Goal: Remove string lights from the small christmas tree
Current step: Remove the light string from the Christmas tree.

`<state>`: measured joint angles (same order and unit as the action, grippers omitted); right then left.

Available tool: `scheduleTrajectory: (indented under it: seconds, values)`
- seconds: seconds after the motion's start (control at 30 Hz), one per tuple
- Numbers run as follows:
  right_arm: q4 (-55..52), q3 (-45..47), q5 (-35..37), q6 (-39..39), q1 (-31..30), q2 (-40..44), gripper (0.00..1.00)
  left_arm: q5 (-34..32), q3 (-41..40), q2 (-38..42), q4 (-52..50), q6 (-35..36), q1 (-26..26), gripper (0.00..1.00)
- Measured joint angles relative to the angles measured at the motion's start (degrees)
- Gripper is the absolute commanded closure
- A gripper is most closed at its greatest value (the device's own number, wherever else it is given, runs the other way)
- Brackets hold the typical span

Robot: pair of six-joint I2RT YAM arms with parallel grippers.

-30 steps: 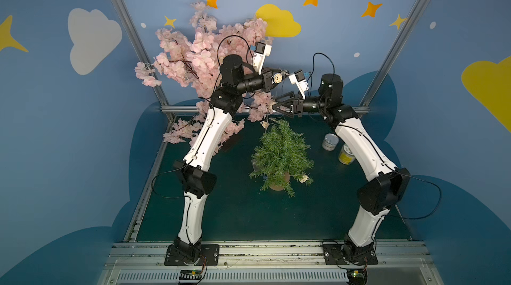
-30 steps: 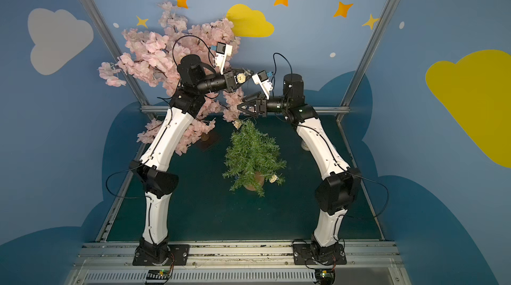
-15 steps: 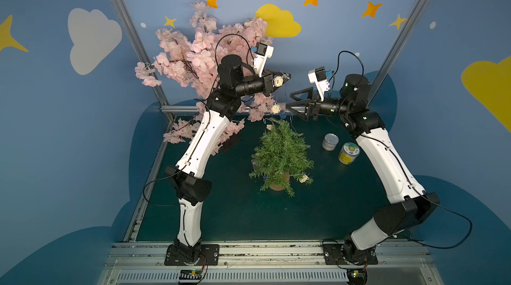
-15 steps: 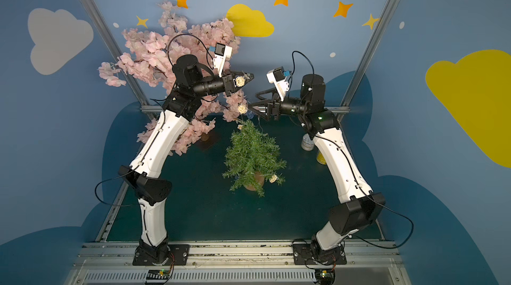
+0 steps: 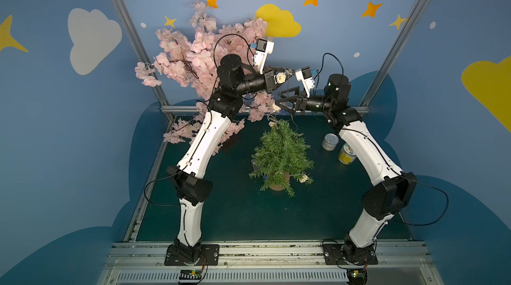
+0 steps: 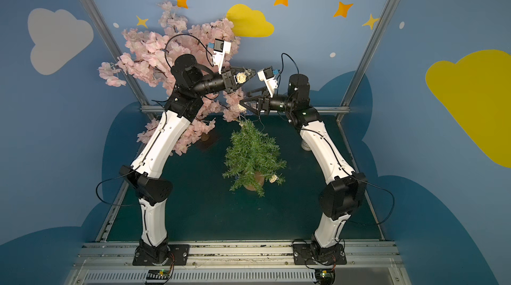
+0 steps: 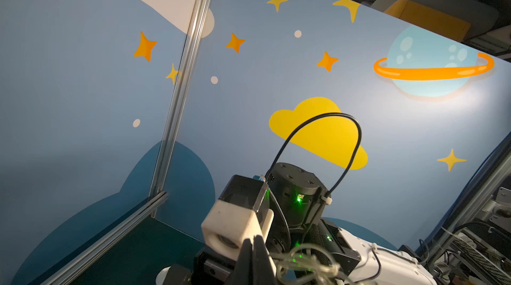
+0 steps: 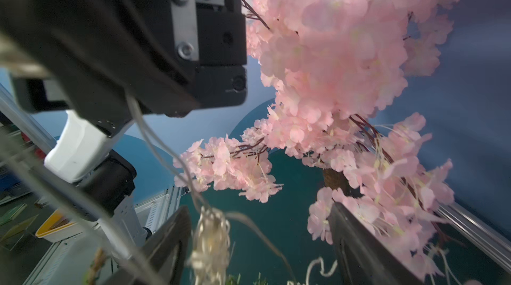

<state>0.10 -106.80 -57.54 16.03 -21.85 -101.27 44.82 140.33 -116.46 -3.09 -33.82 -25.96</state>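
Two grippers: both hang above the tip of the small christmas tree [image 5: 280,153], facing one another and close together.
Left gripper [image 5: 289,71]: clenched. It appears to pinch the pale wire of the string lights [image 5: 281,78], with one cream ball lodged against its body, though the wire at the tips is too fine to be sure.
Right gripper [image 5: 279,100]: jaws spread wide, lower than the left and nearer the tree's tip. In the right wrist view a cream ball [image 8: 210,238] hangs between the fingers [image 8: 171,245], gripped by neither.
Done: an upper run of the strand hangs clear above the tree.
Left to do: one ball [image 5: 272,124] rests at the tree's tip and another [image 5: 304,178] lies in the lowest branches beside the pot [image 5: 278,185]. The clear box is not seen. Judged roughly partway.
Surroundings: a pink blossom tree [image 5: 199,54] stands behind the small tree on the left arm's side; a silver can [image 5: 330,141] and a yellow can [image 5: 347,154] stand on the right arm's side.
Obstruction: blossom branches crowd the grippers above the tree, and needles may snag the balls.
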Motion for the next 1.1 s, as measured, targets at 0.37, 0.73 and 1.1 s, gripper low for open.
scheduleTrajectory:
  seconds: [0.37, 0.73, 1.1]
  values:
    - [7.43, -0.02, -0.57, 5.18, -0.61, -0.02, 1.0, 0.39, 0.0, 0.0, 0.52, -0.87, -0.68, 0.96]
    - [5.16, 2.25, -0.07, 3.63, -0.81, 1.77, 1.0, -1.73, -2.27, 0.24, -2.43, 2.62, -0.68, 0.27]
    - [2.1, 2.36, 1.42, 3.52, 3.96, 4.07, 1.0, -12.92, -7.91, 7.19, -13.62, 8.31, -0.81, 0.01]
